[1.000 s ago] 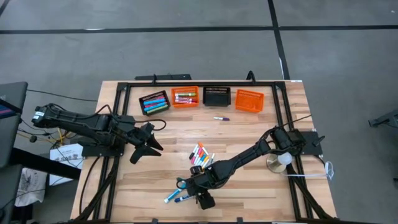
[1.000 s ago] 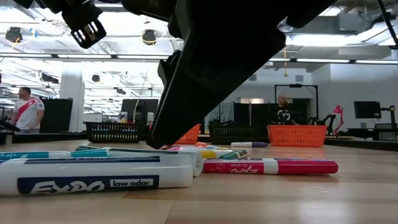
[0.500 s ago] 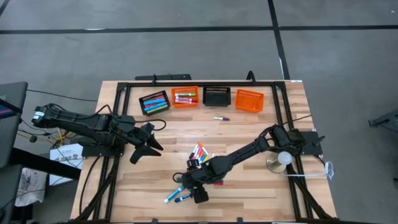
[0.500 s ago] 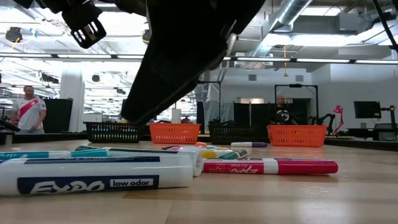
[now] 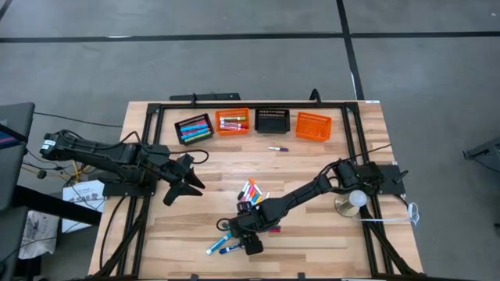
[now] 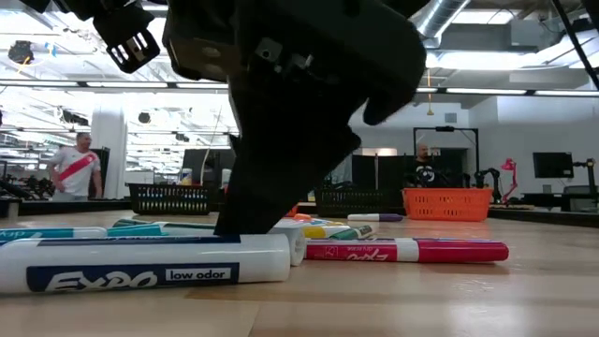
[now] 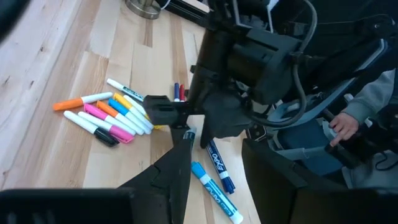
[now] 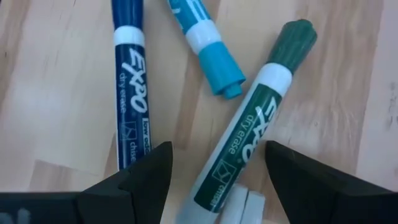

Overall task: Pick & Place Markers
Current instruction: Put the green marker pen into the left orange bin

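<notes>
Several markers lie loose on the wooden table: a mixed pile (image 5: 251, 193) near the middle and a few blue and green ones (image 5: 223, 242) nearer the front. My right gripper (image 8: 217, 155) is open just above these, with one finger on either side of a green marker (image 8: 249, 140). A dark blue marker (image 8: 127, 81) and a light blue one (image 8: 208, 37) lie beside it. In the high view my right gripper (image 5: 247, 238) is at the front middle. My left gripper (image 5: 183, 178) is open and empty at the table's left.
Four mesh baskets stand in a row at the far edge: a black one (image 5: 194, 129) and an orange one (image 5: 232, 122) holding markers, then another black one (image 5: 272, 120) and another orange one (image 5: 313, 125). A purple marker (image 5: 278, 148) lies alone. A metal disc (image 5: 349, 204) sits at the right.
My right gripper has gone a little toward the table's far edge, over the blue and green markers, and has come lower. The markers have stayed where they were.
</notes>
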`<action>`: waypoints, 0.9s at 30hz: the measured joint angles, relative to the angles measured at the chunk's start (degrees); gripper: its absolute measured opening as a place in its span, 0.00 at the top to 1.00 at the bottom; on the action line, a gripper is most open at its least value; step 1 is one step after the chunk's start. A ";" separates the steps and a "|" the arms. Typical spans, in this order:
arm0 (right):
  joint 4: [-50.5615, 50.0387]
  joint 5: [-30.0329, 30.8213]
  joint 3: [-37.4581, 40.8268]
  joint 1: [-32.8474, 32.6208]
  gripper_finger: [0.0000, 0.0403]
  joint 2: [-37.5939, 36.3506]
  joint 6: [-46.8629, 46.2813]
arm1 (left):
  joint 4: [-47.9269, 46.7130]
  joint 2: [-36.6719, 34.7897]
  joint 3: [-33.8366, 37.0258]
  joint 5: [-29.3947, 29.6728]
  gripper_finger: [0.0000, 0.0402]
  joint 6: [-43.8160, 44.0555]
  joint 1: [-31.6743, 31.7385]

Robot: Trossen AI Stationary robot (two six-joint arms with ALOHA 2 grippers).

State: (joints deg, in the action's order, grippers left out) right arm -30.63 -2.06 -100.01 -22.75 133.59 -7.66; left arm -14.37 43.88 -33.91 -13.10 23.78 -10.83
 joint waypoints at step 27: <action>-7.99 3.14 -8.10 3.14 0.85 1.15 -10.86 | 0.33 0.00 0.00 0.01 0.65 -2.08 0.00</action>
State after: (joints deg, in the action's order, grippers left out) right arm -38.61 1.08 -108.11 -19.61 134.75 -18.53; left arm -14.04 43.88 -33.91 -13.09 21.70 -10.83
